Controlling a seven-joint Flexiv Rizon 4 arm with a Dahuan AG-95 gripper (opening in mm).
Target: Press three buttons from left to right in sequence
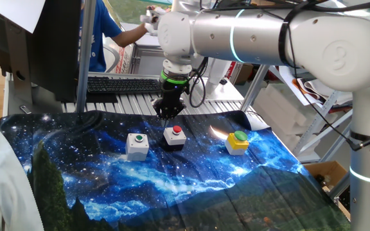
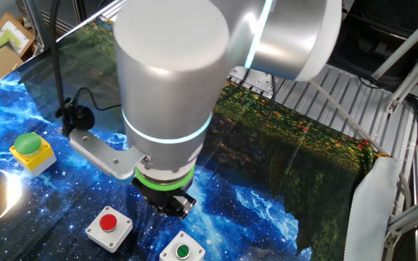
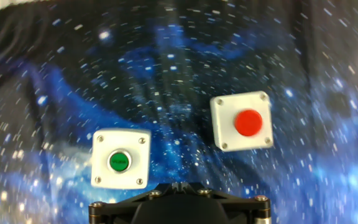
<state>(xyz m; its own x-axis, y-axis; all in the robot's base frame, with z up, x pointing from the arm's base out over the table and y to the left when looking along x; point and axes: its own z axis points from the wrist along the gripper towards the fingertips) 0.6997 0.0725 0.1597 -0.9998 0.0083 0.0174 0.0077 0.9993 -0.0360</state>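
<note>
Three button boxes sit in a row on the starry blue cloth. The grey-white box with a green cap (image 1: 137, 144) is on the left, the black-and-white box with a red cap (image 1: 175, 135) in the middle, and the yellow box with a green cap (image 1: 237, 142) on the right. My gripper (image 1: 167, 114) hangs above the cloth right over the gap between the green-capped and red-capped boxes, touching nothing. The hand view shows the green cap (image 3: 120, 161) and the red cap (image 3: 248, 122) to either side of my gripper (image 3: 179, 186), whose fingertips are together. The yellow box (image 2: 31, 151) is out of the hand view.
A black keyboard (image 1: 124, 84) lies on the slatted metal table behind the cloth. A person in blue (image 1: 101, 32) stands at the back. A thin black cable (image 2: 93, 98) runs over the cloth. The cloth's edge (image 1: 313, 176) falls off at the right.
</note>
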